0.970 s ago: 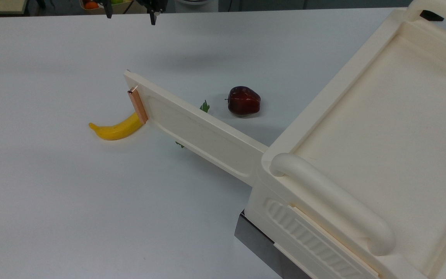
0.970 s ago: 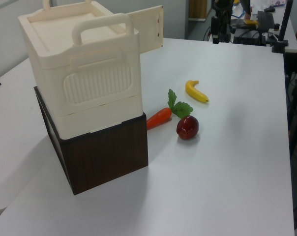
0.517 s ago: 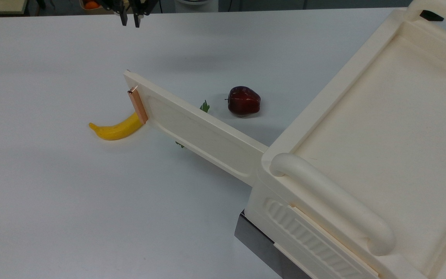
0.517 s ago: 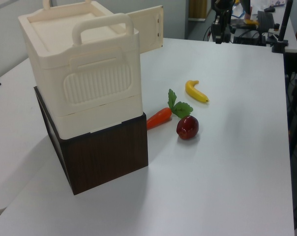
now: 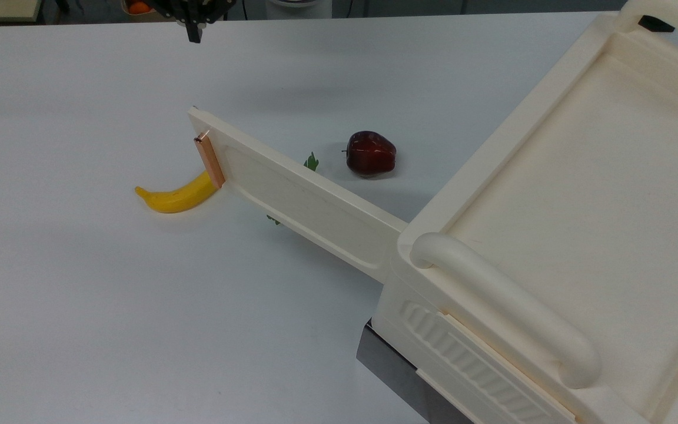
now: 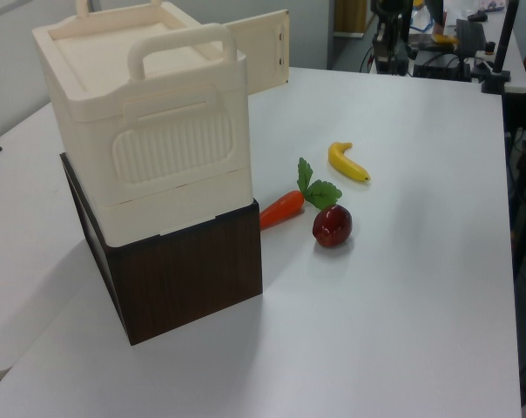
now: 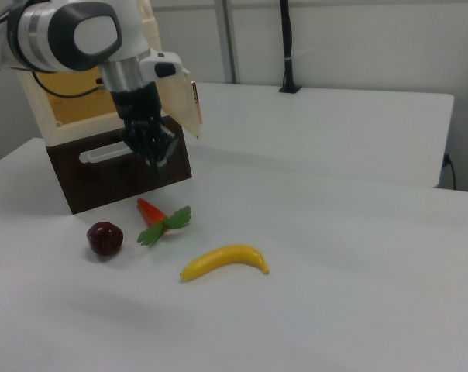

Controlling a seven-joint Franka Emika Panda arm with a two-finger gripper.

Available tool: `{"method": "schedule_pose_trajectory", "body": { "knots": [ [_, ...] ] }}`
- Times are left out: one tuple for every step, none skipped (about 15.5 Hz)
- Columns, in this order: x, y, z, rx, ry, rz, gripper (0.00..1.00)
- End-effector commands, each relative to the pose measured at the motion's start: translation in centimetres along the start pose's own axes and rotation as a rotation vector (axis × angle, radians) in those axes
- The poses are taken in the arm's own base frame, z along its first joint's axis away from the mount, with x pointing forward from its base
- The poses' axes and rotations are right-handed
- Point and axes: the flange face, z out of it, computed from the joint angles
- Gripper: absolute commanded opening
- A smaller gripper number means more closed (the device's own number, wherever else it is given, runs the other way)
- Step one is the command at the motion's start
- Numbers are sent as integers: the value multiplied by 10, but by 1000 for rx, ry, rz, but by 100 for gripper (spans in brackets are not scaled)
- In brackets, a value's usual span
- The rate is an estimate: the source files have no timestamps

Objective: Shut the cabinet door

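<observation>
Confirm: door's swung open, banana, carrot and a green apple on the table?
Not quite: the apple is dark red, not green, as the left view shows. The rest holds: the door stands swung open, and the banana and carrot lie on the table.

Bare table (image 5: 80, 294) surrounds the gripper (image 5: 194, 34), which hangs well apart from the open cabinet door (image 5: 303, 203). Near that door lie a banana (image 5: 174, 195), carrot (image 6: 282, 208) and apple (image 5: 371, 153).
</observation>
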Motion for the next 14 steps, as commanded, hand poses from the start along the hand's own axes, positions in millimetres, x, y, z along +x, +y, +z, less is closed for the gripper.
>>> {"method": "schedule_pose_trajectory", "body": {
  "knots": [
    [16, 8, -39, 18, 92, 18, 0],
    [19, 8, -55, 24, 133, 19, 0],
    [23, 7, -71, 27, 198, 20, 0],
    [27, 6, -81, 28, 261, 22, 0],
    [31, 6, -89, 27, 324, 22, 0],
    [35, 5, -99, 25, 390, 23, 0],
    [39, 4, -106, 25, 448, 26, 0],
    [42, 3, -113, 27, 507, 38, 0],
    [46, 1, -120, 32, 570, 55, 0],
    [49, -2, -128, 40, 631, 69, 0],
    [54, -4, -132, 48, 691, 79, 0],
    [61, -8, -131, 55, 737, 84, 0],
    [69, -26, -130, 75, 784, 86, 0],
    [76, -38, -125, 82, 805, 81, 0]
  ]
}}
